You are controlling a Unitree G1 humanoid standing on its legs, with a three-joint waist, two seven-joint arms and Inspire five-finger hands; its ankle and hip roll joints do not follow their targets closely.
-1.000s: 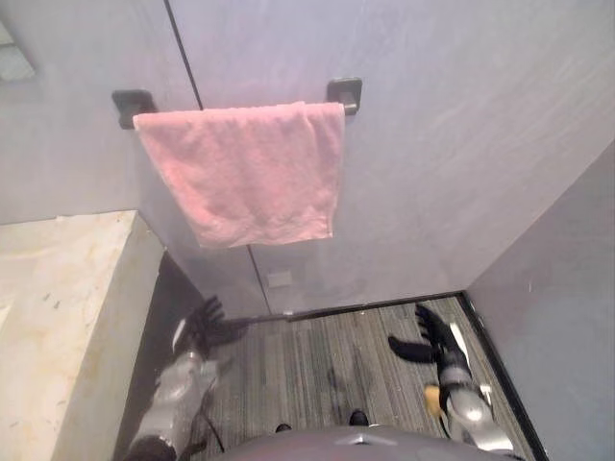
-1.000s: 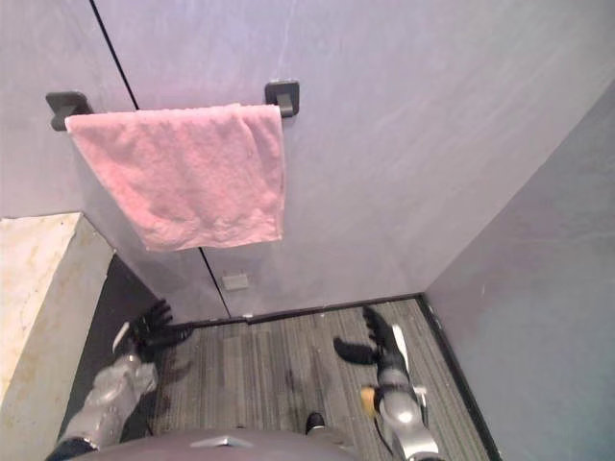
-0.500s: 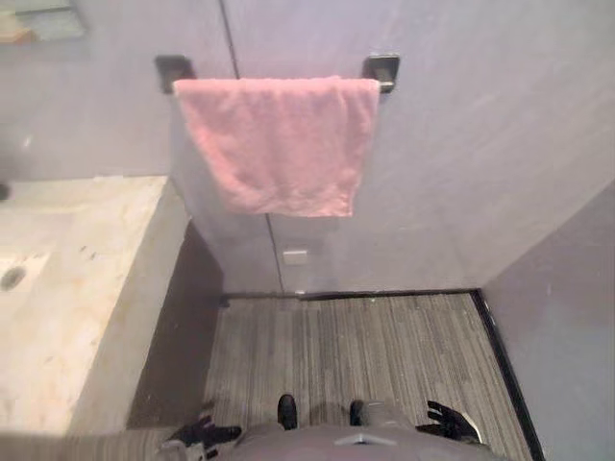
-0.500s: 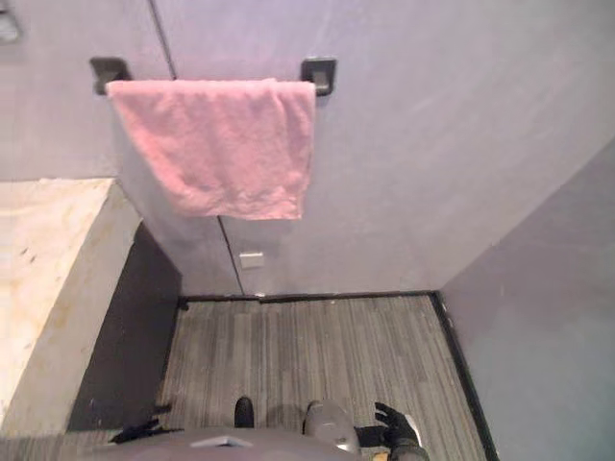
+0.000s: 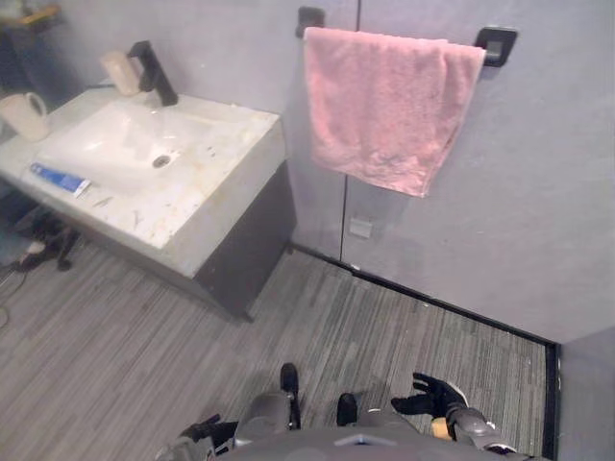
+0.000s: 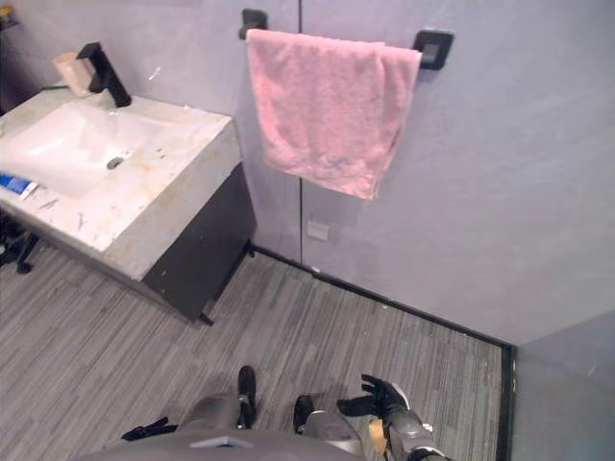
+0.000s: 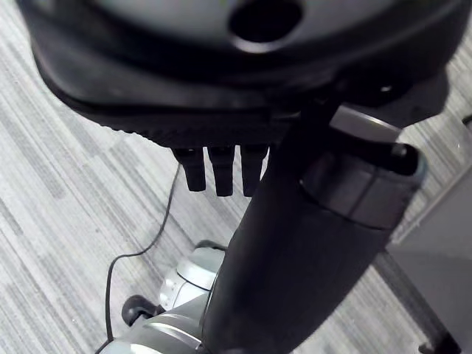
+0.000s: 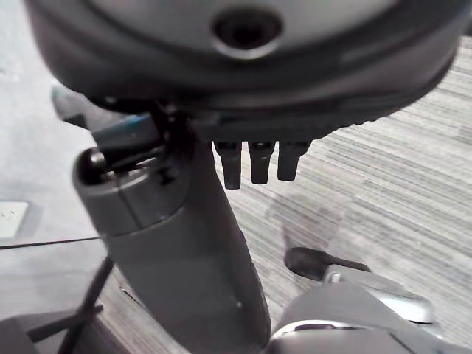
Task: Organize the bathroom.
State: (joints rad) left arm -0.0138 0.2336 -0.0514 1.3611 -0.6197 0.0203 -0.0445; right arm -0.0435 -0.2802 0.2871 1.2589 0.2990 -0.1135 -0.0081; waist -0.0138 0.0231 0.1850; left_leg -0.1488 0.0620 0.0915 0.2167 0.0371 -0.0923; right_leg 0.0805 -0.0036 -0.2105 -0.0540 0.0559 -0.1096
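- Towel [image 5: 389, 108]: pink, draped over the wall rail [image 5: 494, 42] at about 1 o'clock in our head view, well clear of both hands. We judge it soft, light and limp; it would slide off the rail if tugged from one side, so a pinch at a lower corner or along the top fold looks best.
- Surface [image 5: 221, 187]: pale vanity at 10 o'clock, with a sunken basin [image 5: 115, 144].
- Faucet [image 5: 154, 72]: dark, upright at the basin's far rim. Rigid and fixed, we judge.
- Tube [image 5: 60, 179]: blue, lying flat at the basin's near left edge. Probably light and slightly squashy; take it across the middle.
- Cup [image 5: 27, 115]: pale, upright at the far left corner of the surface. Likely light but tippable; grasp round the body.
- Left hand [image 5: 205, 432]: low at 7 o'clock over the floor [image 5: 125, 336], holding nothing; we cannot tell how its fingers are set.
- Right hand [image 5: 430, 397]: low at 5 o'clock, fingers spread wide, empty.
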